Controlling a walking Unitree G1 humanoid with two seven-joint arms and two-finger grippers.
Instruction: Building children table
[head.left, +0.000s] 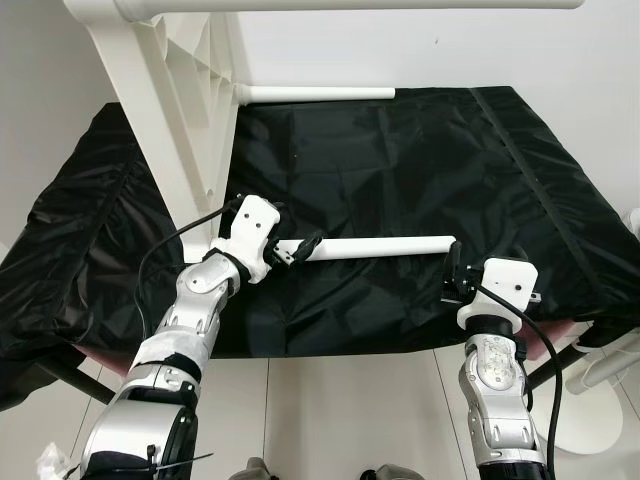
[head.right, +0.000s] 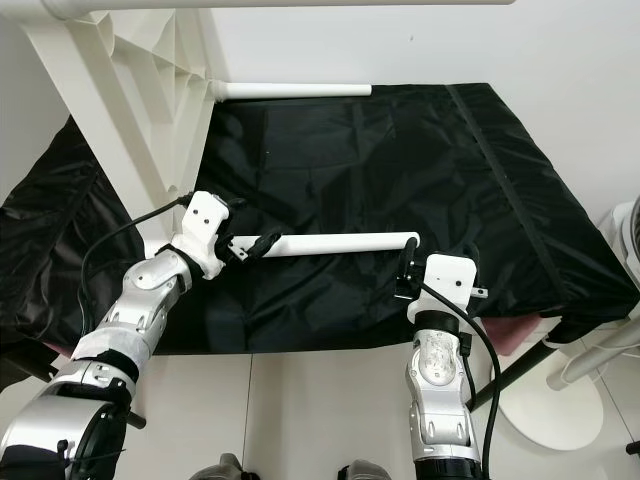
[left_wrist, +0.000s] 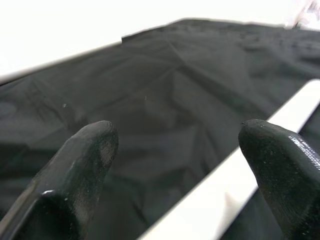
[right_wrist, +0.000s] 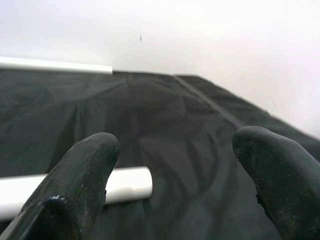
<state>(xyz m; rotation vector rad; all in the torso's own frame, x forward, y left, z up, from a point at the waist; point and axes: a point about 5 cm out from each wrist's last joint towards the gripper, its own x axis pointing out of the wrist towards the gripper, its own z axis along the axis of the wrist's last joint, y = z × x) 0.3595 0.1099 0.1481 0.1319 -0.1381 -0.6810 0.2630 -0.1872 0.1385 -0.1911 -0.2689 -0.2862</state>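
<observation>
Head views: white table leg (head.left: 385, 246) is fitted to the frame, low over the black-covered tabletop (head.left: 420, 150), between left gripper (head.left: 303, 247) and right gripper (head.left: 452, 265); white table frame (head.left: 165, 110) stands upended at the left, another leg (head.left: 315, 93) already fitted.
Left wrist: fingers (left_wrist: 82, 165) released, by the leg near the frame.
Right wrist: fingers (right_wrist: 85, 170) spread apart, leg end (right_wrist: 131, 184) just beside one.

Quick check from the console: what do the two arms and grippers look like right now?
Both arms are silver jointed metal with dark segments. The left arm has white wrapping lower down. Each carries a white wrist block and a looping black cable. The left gripper and right gripper each have two long, rounded, matte black fingers.
</observation>
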